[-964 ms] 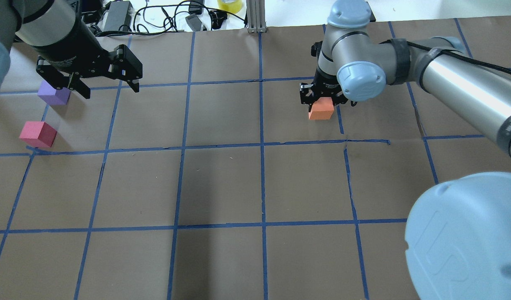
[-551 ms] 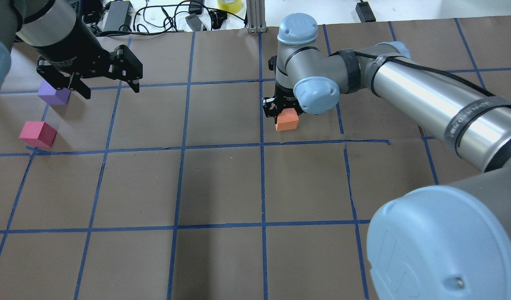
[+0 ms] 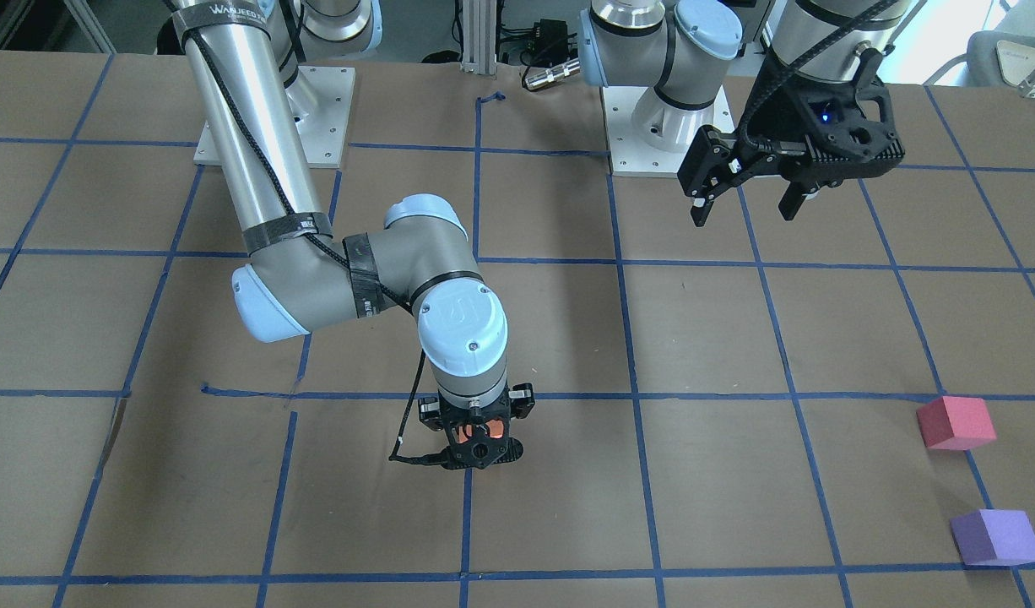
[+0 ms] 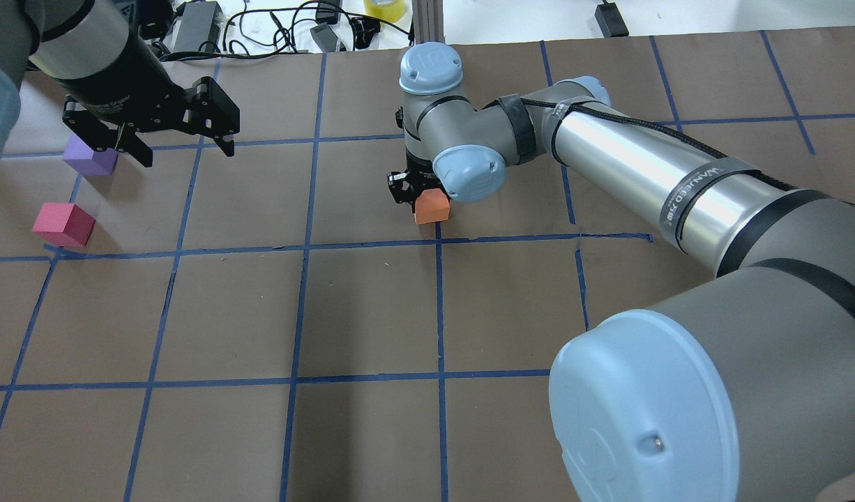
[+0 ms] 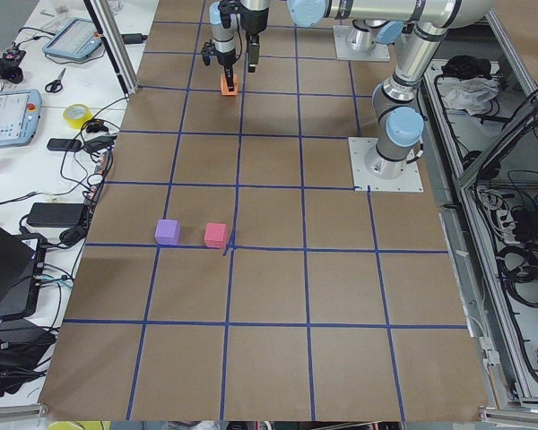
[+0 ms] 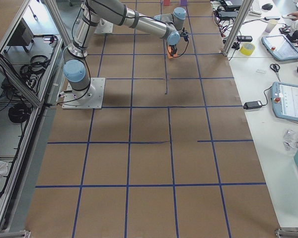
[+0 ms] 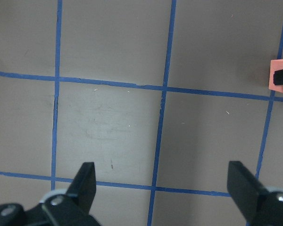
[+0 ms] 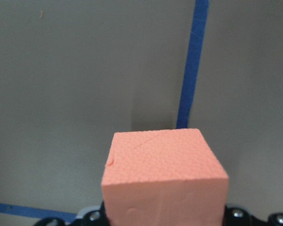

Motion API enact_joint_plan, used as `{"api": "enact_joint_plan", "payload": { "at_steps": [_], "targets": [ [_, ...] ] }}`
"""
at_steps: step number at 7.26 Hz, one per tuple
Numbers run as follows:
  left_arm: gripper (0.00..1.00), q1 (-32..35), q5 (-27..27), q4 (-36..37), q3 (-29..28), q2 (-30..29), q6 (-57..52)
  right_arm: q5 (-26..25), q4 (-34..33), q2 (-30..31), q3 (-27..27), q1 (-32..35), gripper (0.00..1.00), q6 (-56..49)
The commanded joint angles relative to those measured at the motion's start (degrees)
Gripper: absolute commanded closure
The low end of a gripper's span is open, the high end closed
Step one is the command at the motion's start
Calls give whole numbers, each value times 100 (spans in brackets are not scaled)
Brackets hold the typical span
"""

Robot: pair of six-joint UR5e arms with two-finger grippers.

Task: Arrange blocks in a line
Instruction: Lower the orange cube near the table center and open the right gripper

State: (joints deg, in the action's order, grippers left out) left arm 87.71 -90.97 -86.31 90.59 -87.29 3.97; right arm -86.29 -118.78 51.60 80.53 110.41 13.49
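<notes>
Pinched the orange block (image 4: 432, 206) between the right jaws, pressed against two opposite sides of it. Held it near the middle of the surface (image 4: 372, 314), over a blue tape line (image 4: 440, 307) running away from the robot, just beyond a crossing of such lines as seen from behind the robot. Filled the lower part of the right wrist view with its pitted foam top face, with a soft shadow on the brown paper (image 8: 85, 94) past it. Could not tell whether it touched the paper or hung just clear of it.

Held the left jaws spread wide with nothing between them, well above the surface on the robot's left side, looking straight down on paper, tape lines and part of the orange block in the left wrist view.

Found the red-pink block (image 4: 63, 224) and the purple block (image 4: 89, 157) resting flat on the surface at the robot's far left, near each other but apart, the purple one farther from the robot. Found both well apart from the orange block. Overlapped the purple block's far right corner with the left jaws in the overhead view only, by line of sight.
</notes>
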Motion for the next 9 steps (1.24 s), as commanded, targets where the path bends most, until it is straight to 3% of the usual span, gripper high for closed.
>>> {"api": "enact_joint_plan", "payload": {
  "at_steps": [1, 3, 4, 5, 8, 9],
  "targets": [
    [0, 0, 0, 0, 11, 10, 7, 225, 4, -105, -72, 60, 100, 284],
    [0, 0, 0, 0, 28, 19, -1, 218, 3, -185, -72, 218, 94, 766],
    [0, 0, 9, 0, 55, 28, 16, 183, 12, -185, -64, 227, 61, 839],
    [0, 0, 26, 0, 64, 45, 42, 157, -49, -202, -11, 227, 1, 840],
    [0, 0, 218, 0, 72, 28, 86, 200, 47, 94, -72, 201, 0, 831],
    [0, 0, 472, -9, 55, -42, 113, 200, 439, 453, -72, 53, 0, 805]
  ]
}}
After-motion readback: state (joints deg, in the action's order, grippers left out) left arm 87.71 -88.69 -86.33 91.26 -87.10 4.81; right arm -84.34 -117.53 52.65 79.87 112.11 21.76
